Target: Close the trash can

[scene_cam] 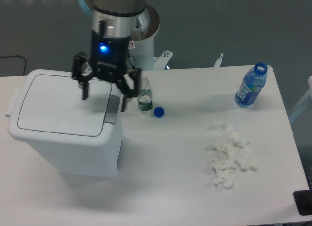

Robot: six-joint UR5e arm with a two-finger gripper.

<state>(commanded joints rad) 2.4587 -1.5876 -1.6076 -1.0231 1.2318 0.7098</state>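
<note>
The trash can (68, 133) is a large white bin at the left of the table. Its flat white lid (61, 106) lies down flat on the body, and its grey latch tab (112, 109) shows at the right edge. My gripper (105, 97) hangs just above the lid's right side, over the latch tab. Its two black fingers are spread apart and hold nothing. One finger (85, 92) is over the lid, the other (125, 97) is past the right edge.
A small clear bottle with a green label (145, 97) stands just right of the gripper, with a blue cap (158, 111) beside it. A blue bottle (251, 85) stands at the far right. Crumpled white tissues (229, 158) lie right of centre.
</note>
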